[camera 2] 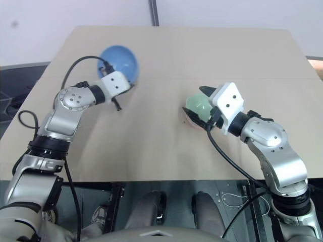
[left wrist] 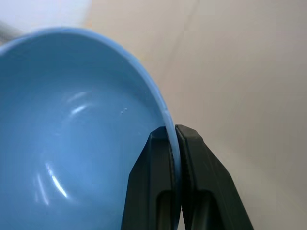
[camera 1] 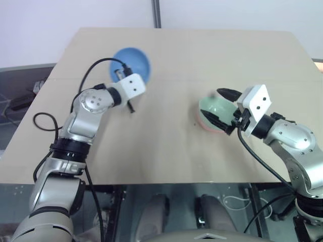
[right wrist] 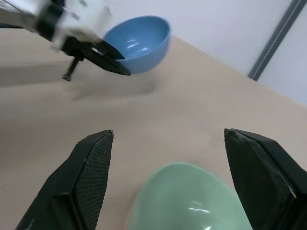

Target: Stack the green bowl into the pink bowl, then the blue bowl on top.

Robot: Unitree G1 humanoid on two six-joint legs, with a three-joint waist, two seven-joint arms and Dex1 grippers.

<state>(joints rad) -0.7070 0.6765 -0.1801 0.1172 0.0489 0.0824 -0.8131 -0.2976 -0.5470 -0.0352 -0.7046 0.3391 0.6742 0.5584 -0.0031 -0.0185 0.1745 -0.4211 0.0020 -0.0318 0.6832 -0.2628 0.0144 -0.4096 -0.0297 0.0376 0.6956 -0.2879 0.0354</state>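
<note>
Blue bowl (camera 1: 132, 63) hangs tilted above the table, its rim pinched between the two black fingers of the left pincer (left wrist: 174, 143), which is clamped tight on the thin plastic wall, one finger inside the bowl and one outside. From the right wrist view the bowl is clear of the surface, with a faint shadow on the tabletop beneath it. Green bowl (right wrist: 192, 201) sits nested in the pink bowl (camera 1: 204, 124), of which just a sliver of salmon rim peeks out beneath the green one. That pair lies well apart from the left pincer, off toward its closed fingertips' side and nearer the robot. The right pincer (camera 1: 220, 109) stands spread wide and holds nothing; its fingers straddle the nested bowls, one finger (right wrist: 88, 172) on either side, and I cannot tell whether they touch the green rim.

Between the raised blue bowl and the stacked pair runs a broad stretch of bare tabletop. The table (camera 2: 166, 55) is a plain tan board with a faint seam across it; its far edge lies beyond the blue bowl, its near edge below both arms. Behind it rises a pale wall with a grey vertical post (camera 1: 157, 13).
</note>
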